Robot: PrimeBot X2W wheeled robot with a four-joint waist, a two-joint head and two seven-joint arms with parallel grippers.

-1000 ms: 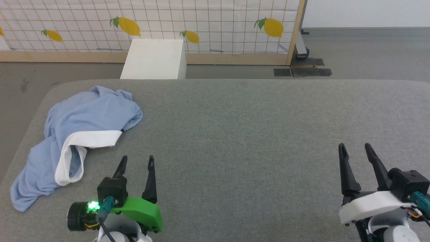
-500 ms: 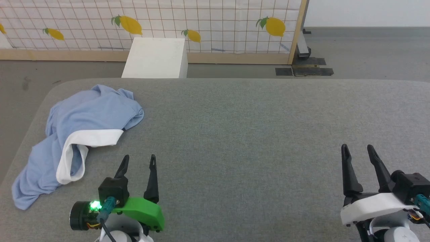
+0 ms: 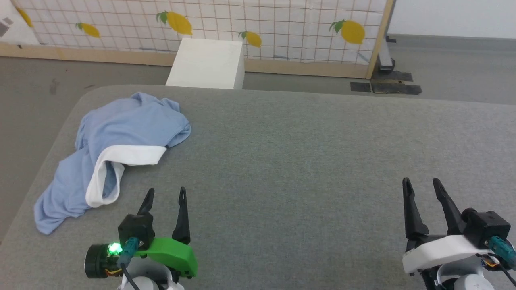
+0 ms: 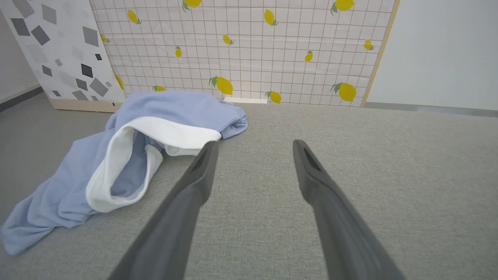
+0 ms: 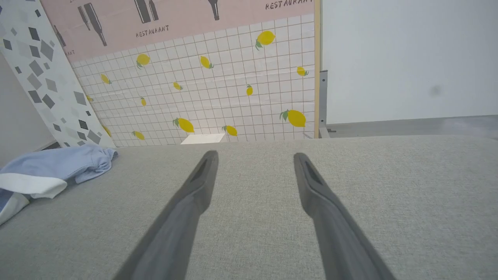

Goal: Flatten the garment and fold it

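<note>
The garment (image 3: 121,133) is a light-blue shirt with a white inner band, lying crumpled at the far left of the grey padded table (image 3: 302,153). My left gripper (image 3: 166,193) hovers open just to the right of its near end, nothing between the fingers. In the left wrist view the garment (image 4: 78,182) lies ahead and left of the left gripper (image 4: 253,146). My right gripper (image 3: 419,183) stands open at the near right, far from the cloth. In the right wrist view the garment (image 5: 58,163) shows at the left edge, well away from the right gripper (image 5: 255,155).
A white box (image 3: 207,64) stands on the floor behind the table's far edge. A lemon-patterned screen (image 3: 262,28) runs along the back, with a dark stand (image 3: 385,64) at its right end. The table's rounded left corner lies close to the garment.
The head camera has turned, so the whole picture has shifted to the right and tilted a little. Both grippers keep their pose and stay open; the garment lies as before.
</note>
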